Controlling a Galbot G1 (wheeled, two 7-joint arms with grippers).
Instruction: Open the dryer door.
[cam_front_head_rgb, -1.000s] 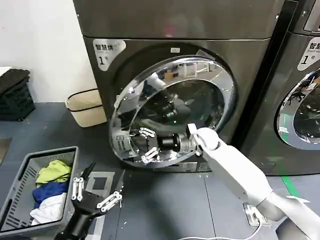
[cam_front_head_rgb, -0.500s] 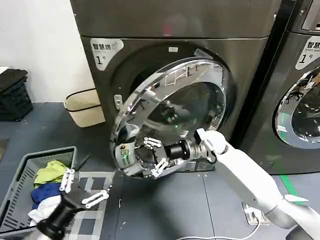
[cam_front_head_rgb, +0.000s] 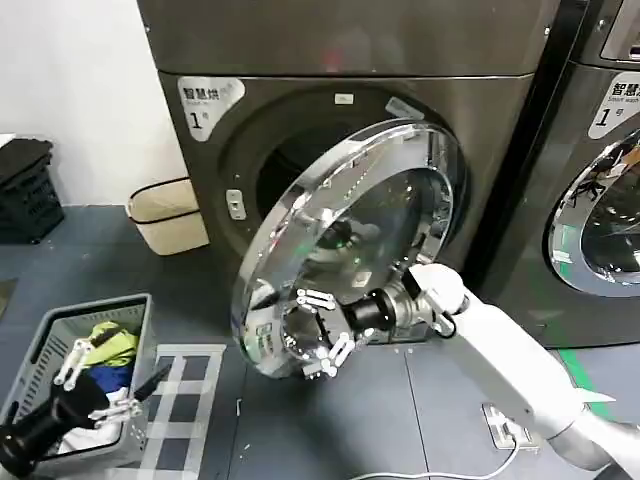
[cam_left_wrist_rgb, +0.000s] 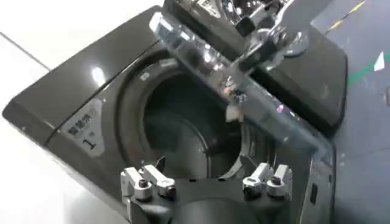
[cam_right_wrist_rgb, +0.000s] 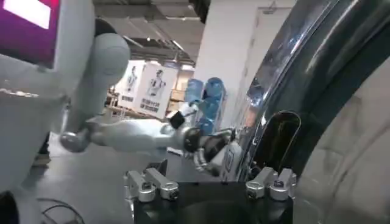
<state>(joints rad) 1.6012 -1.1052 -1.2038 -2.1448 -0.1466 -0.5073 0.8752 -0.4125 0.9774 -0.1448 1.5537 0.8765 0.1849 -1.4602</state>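
Now my right gripper (cam_front_head_rgb: 322, 338), fingers spread wide, presses the dryer door (cam_front_head_rgb: 345, 245) near its lower rim, swinging it half-open from the dryer; my left gripper (cam_front_head_rgb: 95, 385), also open, moves over the laundry basket (cam_front_head_rgb: 45, 335).

Dryer door (cam_front_head_rgb: 350, 240): mirror-bright chrome ring, glossy, smooth; dark tinted glass centre. Dryer body (cam_front_head_rgb: 480, 150): bronze-grey metal, satin sheen. Right gripper (cam_front_head_rgb: 318, 333): white plastic-looking fingers on black joints, arm shell glossy white. Laundry basket (cam_front_head_rgb: 60, 330): grey matt plastic, holding soft cloth (cam_front_head_rgb: 112, 345). Floor (cam_front_head_rgb: 330, 420): dull grey, matt.
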